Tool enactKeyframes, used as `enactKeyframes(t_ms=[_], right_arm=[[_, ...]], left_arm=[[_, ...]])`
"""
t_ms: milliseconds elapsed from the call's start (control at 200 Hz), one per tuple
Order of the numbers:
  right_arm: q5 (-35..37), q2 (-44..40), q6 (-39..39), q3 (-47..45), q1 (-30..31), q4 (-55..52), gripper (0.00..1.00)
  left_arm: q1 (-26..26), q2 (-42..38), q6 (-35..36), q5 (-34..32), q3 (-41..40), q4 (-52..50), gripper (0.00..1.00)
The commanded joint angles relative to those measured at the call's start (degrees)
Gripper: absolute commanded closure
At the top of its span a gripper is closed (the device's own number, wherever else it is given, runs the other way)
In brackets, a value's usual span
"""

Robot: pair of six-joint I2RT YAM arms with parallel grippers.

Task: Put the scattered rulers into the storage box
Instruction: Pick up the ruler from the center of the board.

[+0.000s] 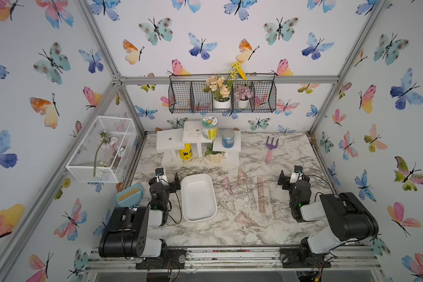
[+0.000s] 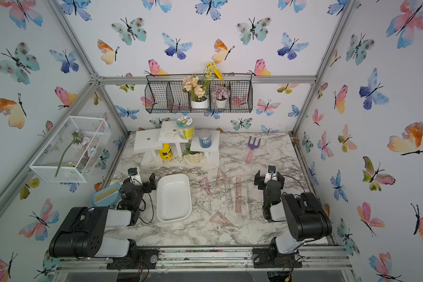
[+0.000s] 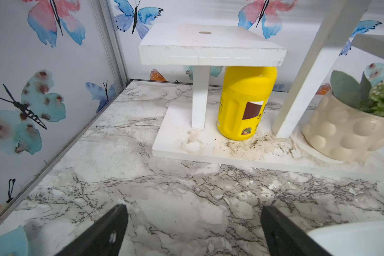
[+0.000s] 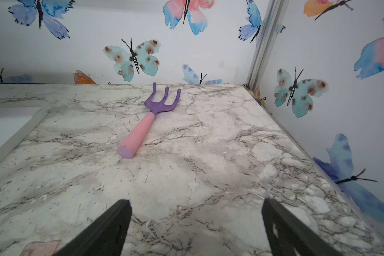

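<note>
The left gripper [image 1: 165, 180] sits low over the marble table [image 1: 230, 234] on a folded-back arm. Its jaws are spread wide and hold nothing, just beside the storage box [image 1: 198, 197]. Ahead of it, the yellow bottle [image 3: 246, 104] has a brown label whose print is too blurred to read. The rulers [image 1: 261, 195] lie flat on the table between the box and the right gripper [image 1: 292, 179], which is also wide open and empty, its arm folded.

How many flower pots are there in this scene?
3. A white pot and a smaller white pot stand in the black wire basket; a cream pot sits low in the white stand. The mesh cage may hide another.
</note>
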Motion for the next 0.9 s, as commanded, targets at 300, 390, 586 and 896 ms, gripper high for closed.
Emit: enactKeyframes(t_ms=[300,390,586,896], right_arm=[[-0.32,-0.30,0.65,0.56,-0.17,0.25,0.02],[-0.32,-0.28,0.65,0.57,-0.17,0.25,0.02],[-0.39,-0.28,0.69,0.54,-0.23,0.26,0.02],[-0.53,-0.65,0.47,0.21,-0.34,1.08,0.02]], left_arm=[[-0.01,-0.79,0.49,1.47,0.75,-0.35,0.01],[0.03,-0.79,0.51,1.47,0.75,-0.34,0.01],[0.01,-0.79,0.52,1.53,0.79,-0.39,0.01],[0.05,-1.77,-1.01,-2.27,1.03,0.16,0.01]])
